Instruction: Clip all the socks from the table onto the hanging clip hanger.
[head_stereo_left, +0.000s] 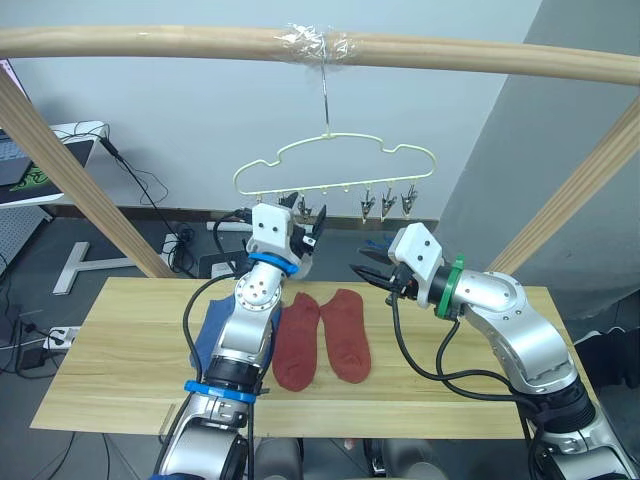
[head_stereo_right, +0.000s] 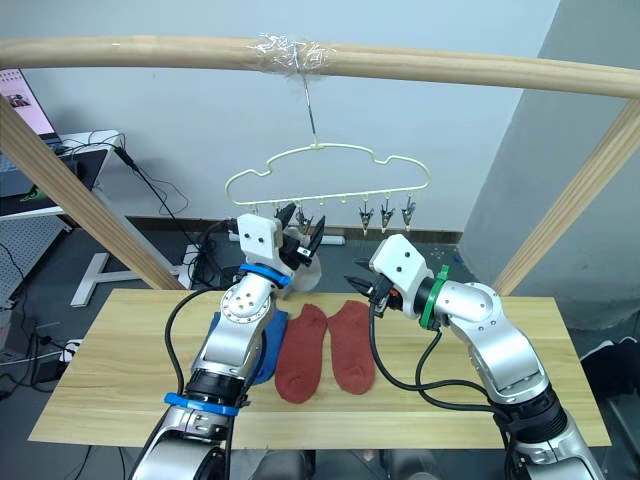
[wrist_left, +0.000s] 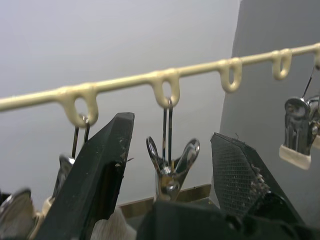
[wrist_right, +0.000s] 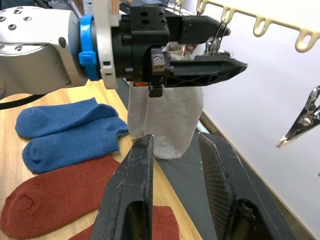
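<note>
Up under the clip hanger (head_stereo_left: 335, 165), which dangles by its metal hook from a taped spot on the wooden pole (head_stereo_left: 150, 42), the left hand (head_stereo_left: 307, 222) is raised with its two black fingers spread. In the left wrist view one grey metal clip (wrist_left: 170, 170) sits between those fingers, its loop threaded through a pale-yellow eyelet of the hanger's lower bar; the fingers stand either side of it without visibly pressing it. A light grey sock (wrist_right: 167, 122) hangs just behind the left hand, its upper edge tucked up at the clips; whether a clip actually bites it cannot be told from these pictures.

Lower and to the right, the right hand (head_stereo_left: 368, 270) hovers above the worktop (head_stereo_left: 120, 340), pointing toward the left hand. Its fingers are parted with nothing between them, and through the gap the right wrist view looks at the bottom of the grey sock.

On the worktop two rust-red socks (head_stereo_left: 322, 340) lie side by side, nearly touching. Two blue socks (wrist_right: 70, 132) lie next to them on the robot's left, one against the other, partly hidden by the left arm in the head views. Three more clips (head_stereo_left: 387, 203) hang free toward the hanger's right end.
</note>
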